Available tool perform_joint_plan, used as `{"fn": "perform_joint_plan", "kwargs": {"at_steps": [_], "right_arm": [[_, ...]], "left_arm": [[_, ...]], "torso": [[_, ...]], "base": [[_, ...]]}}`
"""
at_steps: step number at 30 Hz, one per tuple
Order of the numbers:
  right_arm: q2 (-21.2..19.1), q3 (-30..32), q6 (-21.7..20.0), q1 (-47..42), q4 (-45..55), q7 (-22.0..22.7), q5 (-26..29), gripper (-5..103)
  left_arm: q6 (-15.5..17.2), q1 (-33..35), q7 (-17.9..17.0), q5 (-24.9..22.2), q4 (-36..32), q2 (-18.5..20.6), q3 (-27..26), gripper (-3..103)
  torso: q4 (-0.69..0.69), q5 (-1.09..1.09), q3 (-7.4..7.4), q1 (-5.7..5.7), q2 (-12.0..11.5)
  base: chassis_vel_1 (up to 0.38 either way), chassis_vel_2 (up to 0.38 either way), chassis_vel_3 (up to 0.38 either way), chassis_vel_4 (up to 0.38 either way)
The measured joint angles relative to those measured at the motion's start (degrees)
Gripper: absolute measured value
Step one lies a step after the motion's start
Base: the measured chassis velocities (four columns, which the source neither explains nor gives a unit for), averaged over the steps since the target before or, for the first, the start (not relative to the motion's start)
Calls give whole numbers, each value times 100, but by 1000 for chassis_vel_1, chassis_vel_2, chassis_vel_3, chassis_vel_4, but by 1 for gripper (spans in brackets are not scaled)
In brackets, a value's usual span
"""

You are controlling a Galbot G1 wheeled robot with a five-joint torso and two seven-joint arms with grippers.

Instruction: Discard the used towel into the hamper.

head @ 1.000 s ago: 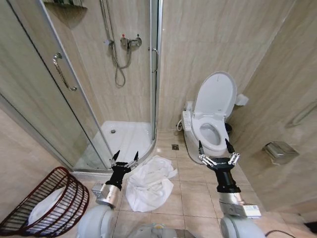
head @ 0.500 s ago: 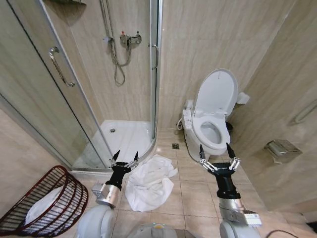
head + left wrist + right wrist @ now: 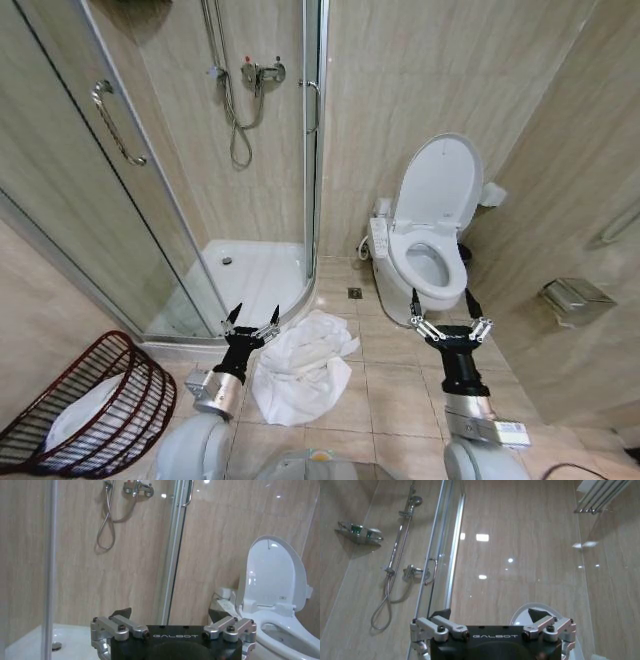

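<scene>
A crumpled white towel [image 3: 300, 365] lies on the tiled floor in front of the shower step, between my two arms. My left gripper [image 3: 252, 318] is held up just left of the towel, open and empty; in the left wrist view it [image 3: 171, 614] points at the shower wall. The right gripper [image 3: 444, 304] stands open and empty to the right of the towel, in front of the toilet [image 3: 428, 235]; the right wrist view shows it [image 3: 491, 614] aimed up at the wall. At the far lower left, the dark reddish wire hamper [image 3: 110, 395] leans tilted with white cloth inside.
A glass shower enclosure [image 3: 160, 170] with a raised white tray [image 3: 250, 275] fills the left and middle. The toilet with its lid up stands at the right, near a wall-mounted paper holder [image 3: 572, 298]. Bare floor tiles [image 3: 395, 390] lie between towel and right arm.
The whole head view has shifted slightly, so the camera moved. My right gripper has drifted right; the left gripper, towel and hamper stay as they were.
</scene>
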Motion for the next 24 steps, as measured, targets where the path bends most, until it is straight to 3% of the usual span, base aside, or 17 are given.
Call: {"fn": "perform_joint_plan", "kwargs": {"at_steps": [24], "right_arm": [[0,-52,52,-39,48,-198,182,100]], "left_arm": [[0,0,0,0,0,0,0,100]], "torso": [[0,0,-336,-254,-593]], "base": [[0,0,0,0]]}}
